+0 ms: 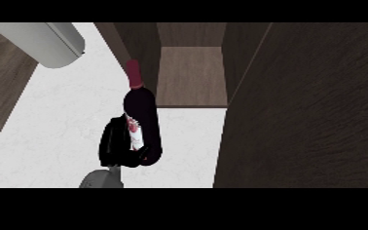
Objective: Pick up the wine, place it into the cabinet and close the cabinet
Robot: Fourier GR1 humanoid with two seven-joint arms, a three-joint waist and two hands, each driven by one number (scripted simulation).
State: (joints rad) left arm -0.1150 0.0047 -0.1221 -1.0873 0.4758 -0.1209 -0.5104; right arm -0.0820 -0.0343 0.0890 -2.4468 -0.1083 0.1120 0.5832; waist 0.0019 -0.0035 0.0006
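Dark glass wine bottle with a red foil neck (141,109) is in the black robot hand (117,143), fingers curled round its lower body over the label. Which arm it is, can't tell. Bottle tilts up and away, neck pointing at the open dark wood cabinet (287,117). It's held above the white marble table (64,107), just left of the cabinet opening.

No readable text anywhere (only an illegible red-and-white label (134,132) on the wine bottle (140,107))
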